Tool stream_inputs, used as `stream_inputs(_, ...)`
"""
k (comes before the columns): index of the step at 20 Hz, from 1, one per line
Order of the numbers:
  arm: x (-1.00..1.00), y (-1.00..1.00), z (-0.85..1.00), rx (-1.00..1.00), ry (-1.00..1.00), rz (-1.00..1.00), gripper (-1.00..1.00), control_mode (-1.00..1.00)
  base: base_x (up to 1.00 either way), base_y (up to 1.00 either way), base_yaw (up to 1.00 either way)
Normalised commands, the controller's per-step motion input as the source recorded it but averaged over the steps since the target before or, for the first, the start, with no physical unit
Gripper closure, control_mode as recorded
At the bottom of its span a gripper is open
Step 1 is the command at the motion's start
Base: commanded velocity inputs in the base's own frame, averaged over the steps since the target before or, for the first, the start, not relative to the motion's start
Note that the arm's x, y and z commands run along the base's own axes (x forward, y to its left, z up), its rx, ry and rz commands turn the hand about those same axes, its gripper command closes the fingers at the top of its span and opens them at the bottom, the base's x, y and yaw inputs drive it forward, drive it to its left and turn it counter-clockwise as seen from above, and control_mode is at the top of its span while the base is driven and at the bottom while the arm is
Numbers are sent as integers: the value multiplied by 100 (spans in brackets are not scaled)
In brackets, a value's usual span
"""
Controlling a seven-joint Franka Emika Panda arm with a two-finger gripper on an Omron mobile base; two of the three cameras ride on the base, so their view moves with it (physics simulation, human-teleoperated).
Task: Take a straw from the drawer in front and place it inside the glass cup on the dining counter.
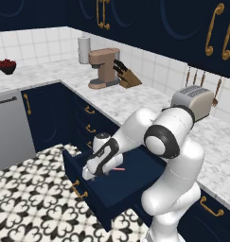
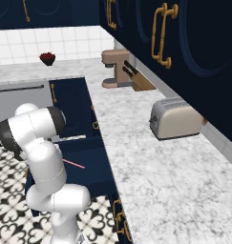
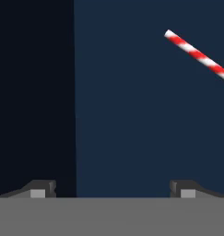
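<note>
My end effector (image 3: 112,189) hangs spread wide and empty inside the open drawer (image 1: 128,191), and the straw (image 3: 197,55) lies flat on the drawer's floor, just off to one side.

1. Drawer (image 1: 130,186) pulled out from the cabinets below the worktop (image 1: 135,101), over the floor.
2. Straw (image 1: 119,168) lies flat on the drawer bottom; gripper (image 1: 93,174) hangs inside the drawer just beside it, not touching.
3. On the worktop: toaster (image 1: 192,101) nearest the arm, knife block (image 1: 127,75) farther along, coffee machine (image 1: 103,67) just beyond it, by the wall.
4. Bowl (image 1: 6,66) stands well apart on the other leg of the worktop, past the corner.
5. Wall cupboards hang above the worktop.
</note>
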Motion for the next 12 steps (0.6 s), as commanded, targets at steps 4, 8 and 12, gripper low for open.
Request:
stream_inputs(4, 37, -29, 39, 0, 0, 0, -100, -100, 0, 0, 0)
stream_inputs(8, 61, -49, 39, 0, 1, 0, -100, -100, 0, 0, 0)
stream_inputs(12, 54, -11, -23, -1, 0, 8, -100, -100, 0, 0, 0)
